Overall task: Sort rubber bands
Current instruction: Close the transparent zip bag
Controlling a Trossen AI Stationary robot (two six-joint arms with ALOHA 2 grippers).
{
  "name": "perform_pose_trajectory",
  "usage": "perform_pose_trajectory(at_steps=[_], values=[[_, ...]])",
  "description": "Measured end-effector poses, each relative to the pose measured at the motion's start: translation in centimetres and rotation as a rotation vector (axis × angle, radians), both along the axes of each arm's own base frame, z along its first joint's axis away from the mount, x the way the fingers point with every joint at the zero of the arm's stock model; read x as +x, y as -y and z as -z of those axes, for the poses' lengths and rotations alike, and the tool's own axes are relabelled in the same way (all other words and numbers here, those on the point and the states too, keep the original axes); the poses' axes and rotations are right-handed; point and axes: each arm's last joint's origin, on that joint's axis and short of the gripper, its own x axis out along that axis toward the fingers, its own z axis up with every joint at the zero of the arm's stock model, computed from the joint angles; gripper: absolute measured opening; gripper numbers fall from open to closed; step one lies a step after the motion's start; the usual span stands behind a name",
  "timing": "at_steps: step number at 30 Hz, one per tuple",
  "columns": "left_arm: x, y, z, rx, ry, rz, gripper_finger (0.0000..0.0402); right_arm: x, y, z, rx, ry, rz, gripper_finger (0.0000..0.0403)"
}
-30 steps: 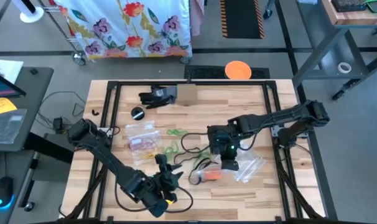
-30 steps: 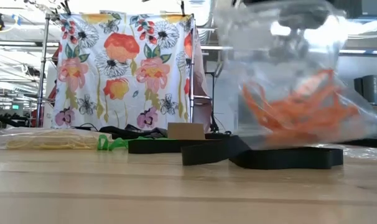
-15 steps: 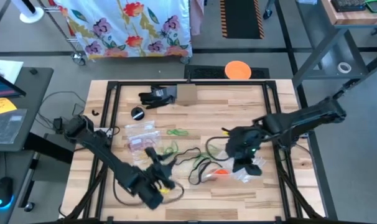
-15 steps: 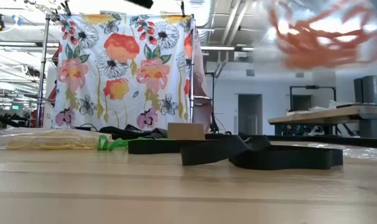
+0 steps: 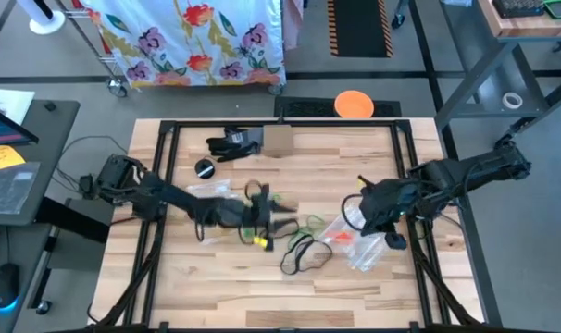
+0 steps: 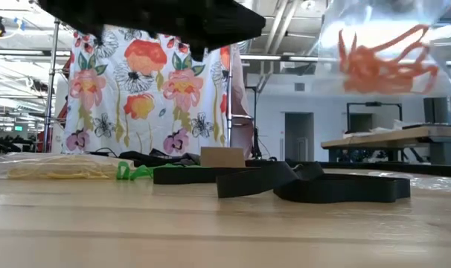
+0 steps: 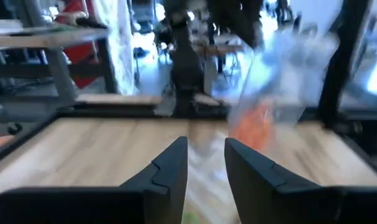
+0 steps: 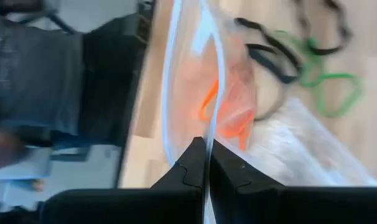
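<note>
The right gripper (image 5: 389,220) has its fingers pinched tight on the top edge of a clear bag (image 8: 229,93), and the bag hangs off the table (image 5: 355,287) with a clump of orange rubber bands (image 6: 378,63) sagging in its bottom; I'd say it is lifted like that so the bands settle in and the mouth stays up. The left gripper (image 5: 262,215) hovers to the left of that bag, over the middle of the table, fingers (image 7: 170,171) partly apart with nothing between them, seemingly heading for the held bag. Green rubber bands (image 5: 310,222) lie loose on the wood between the left gripper and the bag, near a black loop (image 5: 299,254). Further left of the bag, another clear bag with yellow bands (image 6: 50,167) lies flat, already sorted I'd guess
</note>
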Motion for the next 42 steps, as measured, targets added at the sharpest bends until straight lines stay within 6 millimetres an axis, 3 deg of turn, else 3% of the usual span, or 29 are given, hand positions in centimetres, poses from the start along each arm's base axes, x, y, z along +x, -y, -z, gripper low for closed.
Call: perform_pose_trajectory(at_steps=[2,6,11,16,21,25,42], values=[[0.2,-1.1,-0.4,-0.025,0.050,0.029,0.0100,0.0,0.9,0.2,-0.015,0.013,0.002,0.0005],[0.5,-1.8,-1.0,0.041,0.112,0.266,0.0100,0.7,2.9,0.2,0.001,0.025,0.079,0.0005],[0.7,-2.8,-0.9,0.145,0.106,0.258,0.0100,2.3,4.7,0.6,0.072,0.034,0.113,0.0005],[0.7,-3.1,-0.6,0.143,0.073,0.260,0.0100,3.6,5.9,1.4,0.113,0.006,0.138,0.0005],[0.8,-3.4,-0.6,0.170,0.073,0.206,0.0100,4.0,6.4,1.8,0.142,-0.016,0.144,0.0005],[0.9,-4.5,-0.8,0.093,0.077,0.143,0.0100,4.0,6.4,1.8,0.143,-0.019,0.144,0.0005],[1.0,-5.0,-0.7,0.018,0.063,0.166,0.0100,4.2,6.3,0.9,0.142,0.047,0.134,0.0005]])
